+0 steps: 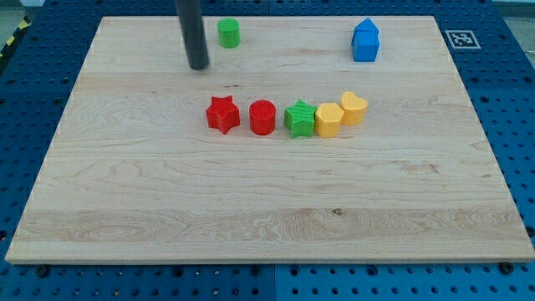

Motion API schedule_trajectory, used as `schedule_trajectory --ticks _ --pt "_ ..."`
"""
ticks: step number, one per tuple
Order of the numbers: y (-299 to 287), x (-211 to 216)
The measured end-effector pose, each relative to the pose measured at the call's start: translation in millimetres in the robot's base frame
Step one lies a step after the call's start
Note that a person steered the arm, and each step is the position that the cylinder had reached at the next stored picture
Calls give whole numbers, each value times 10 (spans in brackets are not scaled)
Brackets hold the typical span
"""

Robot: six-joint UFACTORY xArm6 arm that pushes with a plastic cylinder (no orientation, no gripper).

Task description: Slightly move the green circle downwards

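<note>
The green circle (229,33) stands near the top edge of the wooden board (150,184), left of centre. My tip (198,66) rests on the board just below and to the left of the green circle, a short gap apart from it. The dark rod rises from the tip out of the view's top.
A blue cube with a blue triangle just behind it stands at the top right. A row lies mid-board: red star (222,114), red circle (262,117), green star (299,119), yellow hexagon (328,120), yellow heart (354,108). A fiducial marker (461,38) lies off the board's top right corner.
</note>
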State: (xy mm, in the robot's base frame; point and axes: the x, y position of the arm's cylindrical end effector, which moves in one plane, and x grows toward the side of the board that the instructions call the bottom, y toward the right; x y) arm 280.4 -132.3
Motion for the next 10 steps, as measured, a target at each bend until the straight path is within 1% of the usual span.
schedule_trajectory --ticks 1,2,3,4,6,7,8,9,10 --pt "-174 -739" --pt "55 -882" --pt "450 -887" --pt "438 -884" --pt "433 -573" --pt "460 -505" --pt "717 -579" --pt "1075 -561" --pt "1030 -456"
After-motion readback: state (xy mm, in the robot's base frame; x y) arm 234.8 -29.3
